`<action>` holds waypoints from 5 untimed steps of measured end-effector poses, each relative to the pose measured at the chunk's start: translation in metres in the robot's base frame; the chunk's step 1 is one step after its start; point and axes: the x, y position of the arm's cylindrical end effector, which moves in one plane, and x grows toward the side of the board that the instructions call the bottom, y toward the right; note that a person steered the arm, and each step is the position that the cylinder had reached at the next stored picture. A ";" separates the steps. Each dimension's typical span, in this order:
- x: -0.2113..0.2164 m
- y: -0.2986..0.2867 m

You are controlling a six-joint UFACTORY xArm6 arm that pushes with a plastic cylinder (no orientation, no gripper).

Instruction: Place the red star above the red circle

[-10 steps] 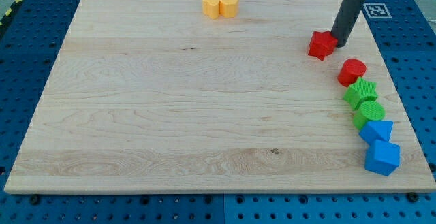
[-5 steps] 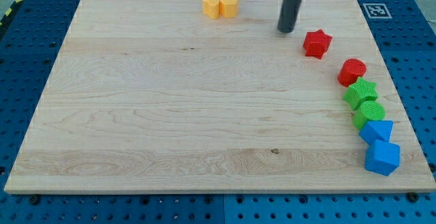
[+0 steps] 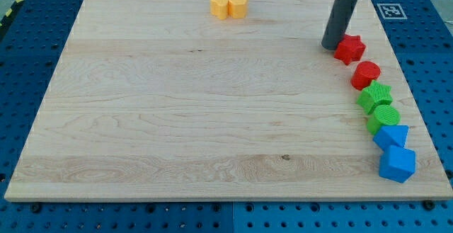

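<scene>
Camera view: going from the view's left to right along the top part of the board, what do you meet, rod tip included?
Yellow block → second yellow block → my tip → red star → red circle.

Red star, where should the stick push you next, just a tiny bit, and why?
Probably a tiny nudge further toward the view's right. My tip sits against the left side of the red star, and the star lies above the red circle but a little to its left. A short push right would likely line it up directly above the circle.
</scene>
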 end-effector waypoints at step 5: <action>-0.026 0.017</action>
